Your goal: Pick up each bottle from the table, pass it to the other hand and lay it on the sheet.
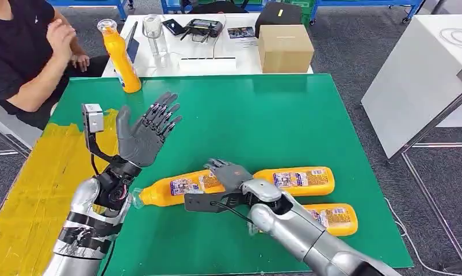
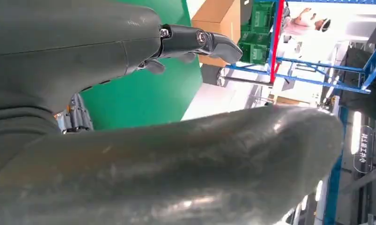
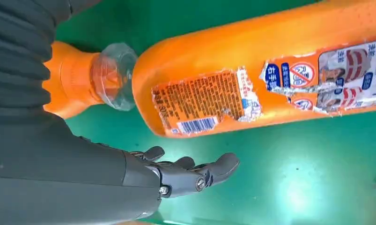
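Three orange bottles lie on the green table (image 1: 309, 115): one at the front middle (image 1: 174, 190), one to its right (image 1: 300, 180), one nearer the front right (image 1: 335, 218). A fourth bottle (image 1: 122, 57) stands upright at the far left corner. The yellow sheet (image 1: 38, 190) covers the table's left side. My right hand (image 1: 231, 174) hovers palm down over the gap between the two middle bottles, fingers (image 3: 195, 172) spread and holding nothing; a labelled bottle (image 3: 251, 89) and a neighbour's clear cap (image 3: 114, 77) lie beside them. My left hand (image 1: 145, 135) is raised above the table, open, fingers (image 2: 200, 42) extended.
A person (image 1: 27, 52) sits at the far left corner, one hand raised. Behind the green table a white table (image 1: 217, 63) carries a cardboard box (image 1: 285, 48), a clear jar (image 1: 152, 29) and some devices. Another white table (image 1: 424, 75) stands to the right.
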Robot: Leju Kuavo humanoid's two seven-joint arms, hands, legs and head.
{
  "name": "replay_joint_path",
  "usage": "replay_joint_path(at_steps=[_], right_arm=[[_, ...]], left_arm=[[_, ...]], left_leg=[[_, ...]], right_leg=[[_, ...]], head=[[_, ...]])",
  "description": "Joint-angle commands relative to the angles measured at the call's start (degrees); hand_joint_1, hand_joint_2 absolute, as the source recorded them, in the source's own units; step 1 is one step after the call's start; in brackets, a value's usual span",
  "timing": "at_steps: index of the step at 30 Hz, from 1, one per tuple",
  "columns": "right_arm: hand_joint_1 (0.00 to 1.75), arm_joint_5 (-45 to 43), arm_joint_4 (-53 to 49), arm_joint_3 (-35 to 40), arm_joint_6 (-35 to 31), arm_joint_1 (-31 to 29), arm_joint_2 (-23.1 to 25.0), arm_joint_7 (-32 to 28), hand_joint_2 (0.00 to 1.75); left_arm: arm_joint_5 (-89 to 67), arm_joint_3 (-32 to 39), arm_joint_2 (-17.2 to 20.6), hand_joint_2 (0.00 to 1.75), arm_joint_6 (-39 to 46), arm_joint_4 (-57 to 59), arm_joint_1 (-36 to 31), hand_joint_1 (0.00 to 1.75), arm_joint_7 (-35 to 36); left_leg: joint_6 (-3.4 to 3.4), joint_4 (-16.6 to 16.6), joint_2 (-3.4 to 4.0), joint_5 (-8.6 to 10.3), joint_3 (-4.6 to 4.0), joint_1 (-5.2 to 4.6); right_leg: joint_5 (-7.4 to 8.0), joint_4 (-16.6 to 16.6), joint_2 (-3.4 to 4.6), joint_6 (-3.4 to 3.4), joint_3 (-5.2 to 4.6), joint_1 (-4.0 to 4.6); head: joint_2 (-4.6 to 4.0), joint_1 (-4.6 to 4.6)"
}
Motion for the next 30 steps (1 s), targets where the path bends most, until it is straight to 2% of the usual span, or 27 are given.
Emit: replay_joint_path(at_steps=[1,10,20,30], right_arm=[[0.00,0.15,4.62,2.44,0.02,-3.05,0.15,-0.42,1.75],[0.00,2.41,7.64,3.35,0.13,-2.98,0.80,-1.45,1.75],[0.00,9.62,15.42,5.16,-2.34,-0.93,4.36,-2.06,1.75],[0.00,11.18,16.24,4.86,-2.22,-0.72,5.15,-2.42,1.75]], left_arm=[[0.10,-1.33,0.35,0.00,0.02,3.16,-2.47,0.00,0.13],[0.60,-2.58,-0.67,0.00,0.08,3.10,-3.43,0.00,0.13],[0.93,-3.04,-1.04,0.00,-0.66,2.50,-2.15,0.00,-0.47],[0.90,-2.31,-1.36,0.00,-1.51,2.45,-1.78,0.00,-0.78]], left_leg=[[-0.02,0.07,-0.03,-0.04,-0.03,0.10],[-0.03,0.06,-0.10,0.00,-0.06,0.07],[-0.02,-0.02,-0.05,-0.02,0.07,0.04],[-0.02,-0.03,-0.07,0.00,0.05,0.08]], right_leg=[[0.00,-0.03,0.00,-0.08,0.03,0.11],[0.00,0.00,-0.08,-0.07,0.00,0.07],[-0.01,-0.07,-0.04,-0.04,0.11,0.04],[0.02,-0.10,-0.04,-0.06,0.10,0.08]], head=[[0.00,0.00],[0.00,0.00],[0.00,0.00],[0.00,0.00]])
